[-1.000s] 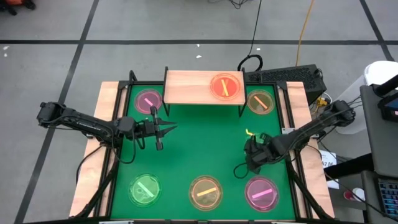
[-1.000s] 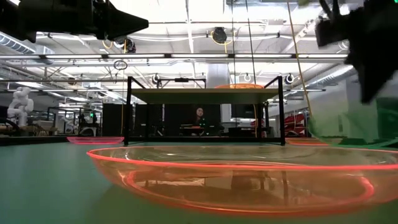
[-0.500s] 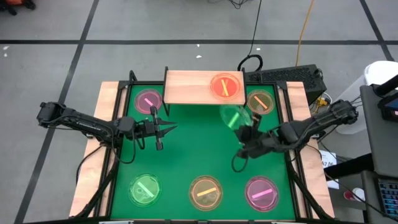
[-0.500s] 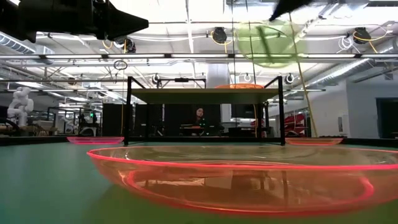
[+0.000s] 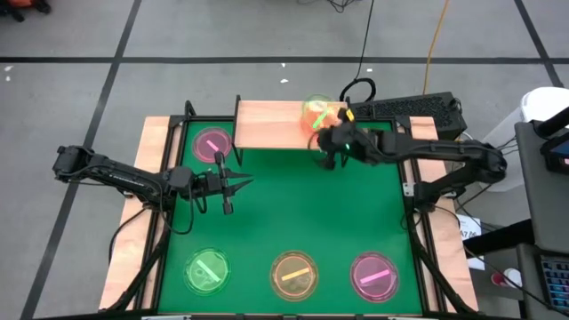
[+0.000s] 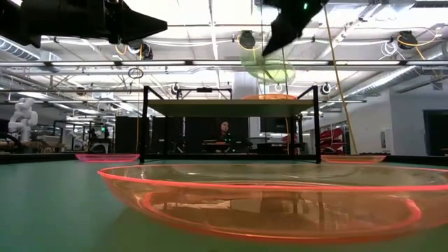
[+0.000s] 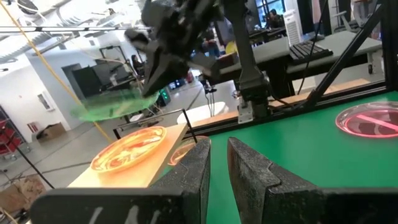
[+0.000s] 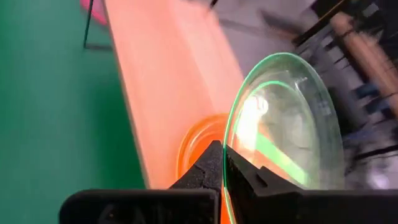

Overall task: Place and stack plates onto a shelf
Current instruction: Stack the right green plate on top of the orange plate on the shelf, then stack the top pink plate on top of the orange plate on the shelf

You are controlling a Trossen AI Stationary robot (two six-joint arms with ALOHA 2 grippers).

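The green plate point(image 5: 316, 113), grasped by the right pincer point(image 5: 332, 142) above the orange plate point(image 5: 313, 124) on the shelf point(image 5: 267, 124), could slide off if released tilted.

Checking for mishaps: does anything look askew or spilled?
Nothing stands out. The right gripper holds a green plate above the orange plate on the shelf; the other plates lie flat on the mat.

Seven plates point(image 5: 212, 143), perhaps; one shelf point(image 5: 267, 124).

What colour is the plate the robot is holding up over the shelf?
Green. The plate is see-through with a bright green stripe, pinched in the right gripper; the right wrist view shows it best.
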